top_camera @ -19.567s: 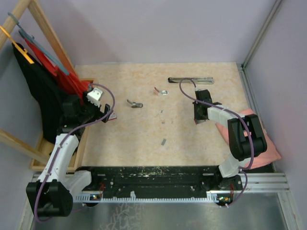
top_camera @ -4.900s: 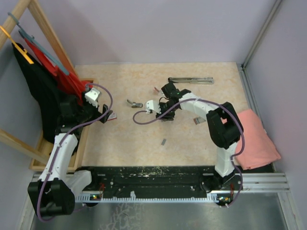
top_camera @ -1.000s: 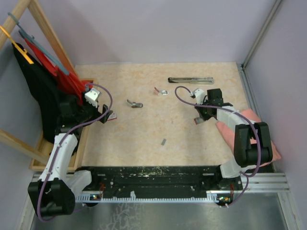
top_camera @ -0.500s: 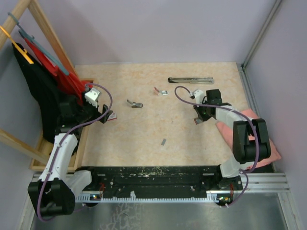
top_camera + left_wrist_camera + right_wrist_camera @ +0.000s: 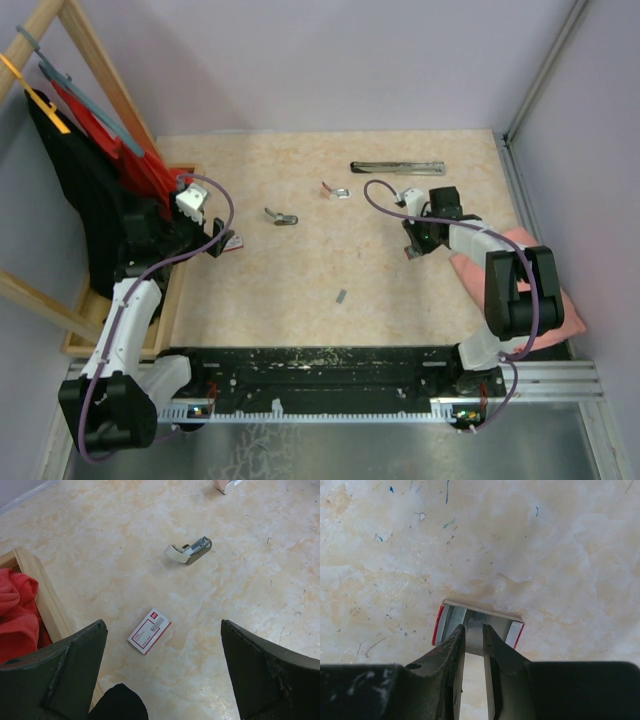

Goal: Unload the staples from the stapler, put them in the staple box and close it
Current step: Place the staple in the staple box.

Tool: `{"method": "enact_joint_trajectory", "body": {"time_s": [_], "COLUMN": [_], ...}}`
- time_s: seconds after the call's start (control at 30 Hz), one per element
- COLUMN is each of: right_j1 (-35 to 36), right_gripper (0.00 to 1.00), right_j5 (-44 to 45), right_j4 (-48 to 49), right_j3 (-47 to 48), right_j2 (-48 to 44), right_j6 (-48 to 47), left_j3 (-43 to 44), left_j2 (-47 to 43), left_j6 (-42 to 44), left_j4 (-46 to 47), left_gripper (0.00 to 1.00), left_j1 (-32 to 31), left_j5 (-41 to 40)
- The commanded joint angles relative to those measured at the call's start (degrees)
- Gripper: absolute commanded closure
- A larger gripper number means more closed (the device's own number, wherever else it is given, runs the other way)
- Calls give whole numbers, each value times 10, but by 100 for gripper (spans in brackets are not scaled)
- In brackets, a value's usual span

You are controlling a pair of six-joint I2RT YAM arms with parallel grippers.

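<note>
Loose staple strip [image 5: 341,296] flat on table [image 5: 300,330], toward near edge, between arms, well apart from both grippers. Its long axis runs roughly near-to-far, far end leaning slightly right. We judge it already out of stapler.

Further back, mini stapler [image 5: 283,216] appears hinged open, likely for emptying.

Fingers of right gripper [image 5: 473,628] nearly together, tips over red-and-white box [image 5: 447,617]. Whether they pinch anything, we cannot tell.

Fingers of left gripper [image 5: 224,241] spread wide, holding nothing, idle above second box [image 5: 149,631].

red-and-white box [image 5: 149,631]: lying flat | long silver bar [image 5: 397,167]: far side | pink cloth [image 5: 570,318]: right edge
</note>
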Motion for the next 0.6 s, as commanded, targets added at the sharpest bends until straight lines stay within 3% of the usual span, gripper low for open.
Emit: {"method": "enact_joint_trajectory", "body": {"time_s": [0.0, 0.37, 0.57], "right_j1": [-3, -3, -3], "right_gripper": [78, 76, 69], "right_j5": [-16, -17, -33], "right_j4": [0, -3, -28], "right_j3": [1, 7, 34], "right_j2": [-3, -17, -47], "right_j6": [6, 8, -5], "left_j3": [12, 12, 12], "left_j2": [-3, -3, -3], "left_j6": [2, 2, 2], "left_j4": [-5, -5, -5], "left_gripper": [1, 1, 1], "left_j1": [4, 4, 5], "left_j5": [12, 12, 13]}}
